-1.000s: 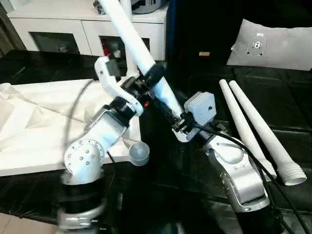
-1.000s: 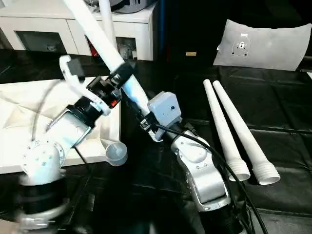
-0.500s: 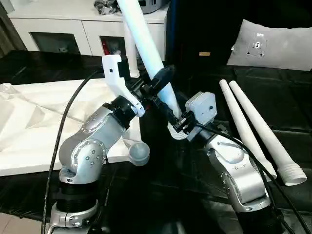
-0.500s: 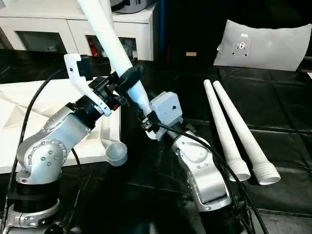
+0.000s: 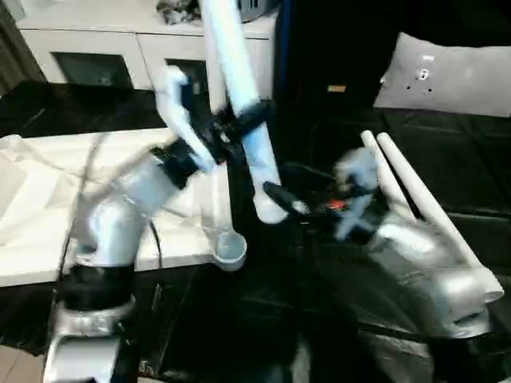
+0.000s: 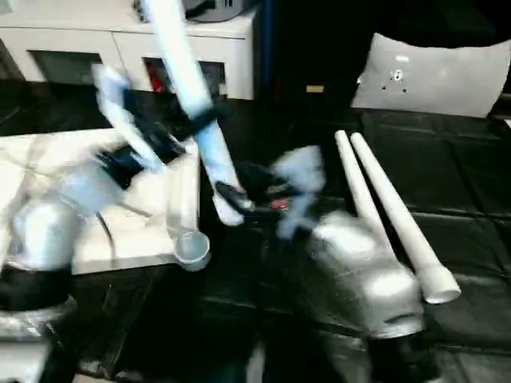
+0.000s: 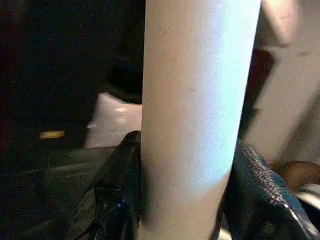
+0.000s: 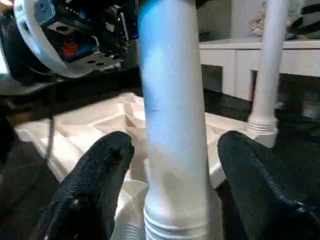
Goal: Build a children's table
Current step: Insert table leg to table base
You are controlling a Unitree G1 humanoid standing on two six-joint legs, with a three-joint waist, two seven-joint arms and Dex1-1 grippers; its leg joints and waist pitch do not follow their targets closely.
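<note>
Holding 1 white table leg (image 5: 239, 104) in my left gripper (image 5: 231, 132), I have it clamped between both black fingers (image 7: 260, 185) partway along its shaft. It stands steeply, tilted only a little, its narrow end up in front of the white cabinet (image 5: 120, 48) and its ribbed, wider end (image 8: 175, 220) hanging low, just beside the edge of the upturned table top (image 5: 48, 199). My right gripper (image 5: 291, 206) is at that lower end with its jaws spread: the 2 fingers (image 8: 95, 185) stand apart on either side of the leg with a gap to it, so it grasps nothing. The table top lies on the black surface to my left, ribbed underside up, with a round corner socket (image 5: 230, 249) at its near corner. 1 leg (image 8: 272, 65) already stands upright in a far corner of the top. 2 more legs (image 6: 383, 215) lie side by side on the black surface to my right, spreading apart toward their near ends, ribbed ends toward me. A grey-white cushion (image 6: 431, 72) rests behind them.
</note>
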